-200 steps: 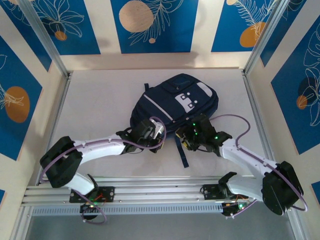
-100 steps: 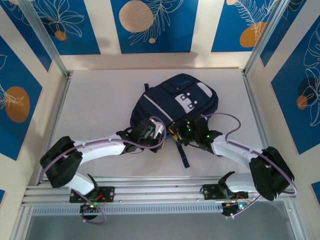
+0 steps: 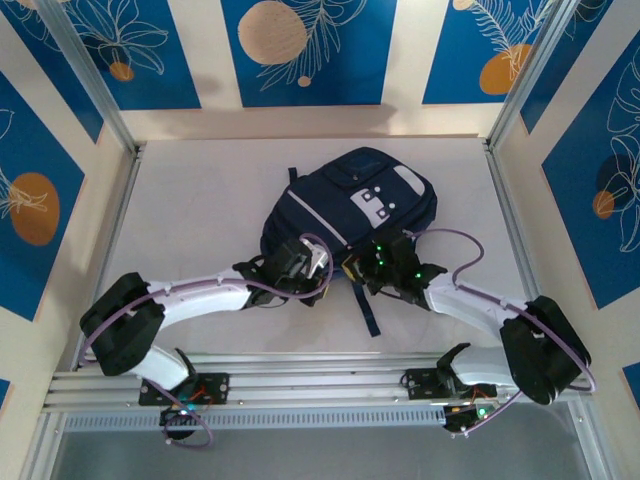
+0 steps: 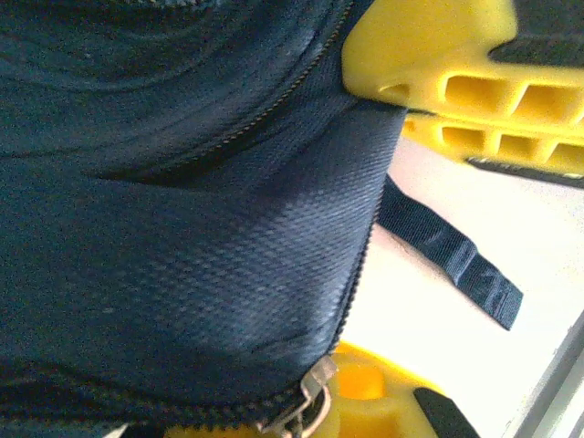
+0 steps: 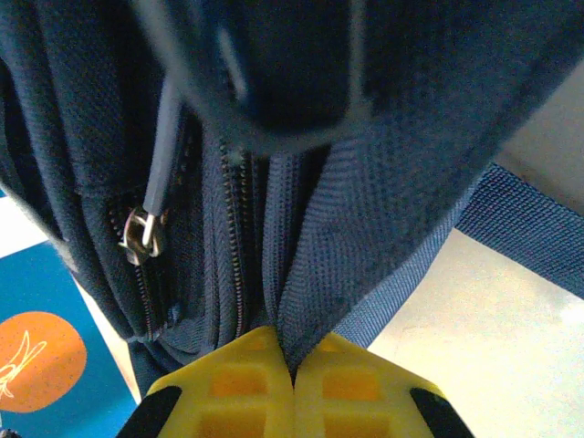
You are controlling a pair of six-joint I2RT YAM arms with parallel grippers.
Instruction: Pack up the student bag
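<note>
The student bag (image 3: 350,205) is a navy backpack with pale grey patches, lying flat in the middle of the table. My left gripper (image 3: 315,268) is at its near edge, shut on the bag's fabric beside a metal zip pull (image 4: 310,401); the cloth hides most of its fingers (image 4: 370,392). Just to the right, my right gripper (image 3: 352,268) is shut on a fold of the student bag's (image 5: 365,182) fabric, which rises from between its yellow fingertips (image 5: 294,360). In the left wrist view the right gripper's fingers (image 4: 456,64) press together against the student bag (image 4: 182,228).
A dark strap (image 3: 367,305) trails from the bag toward the near edge, and its end (image 4: 452,260) lies flat on the white table. A second zip pull (image 5: 141,233) hangs on the bag near my right gripper. Metal frame rails (image 3: 510,220) and patterned walls border the table.
My right arm swung left to the bag's near edge and its jaws closed on the fabric. The left arm and the bag have stayed where they were.
</note>
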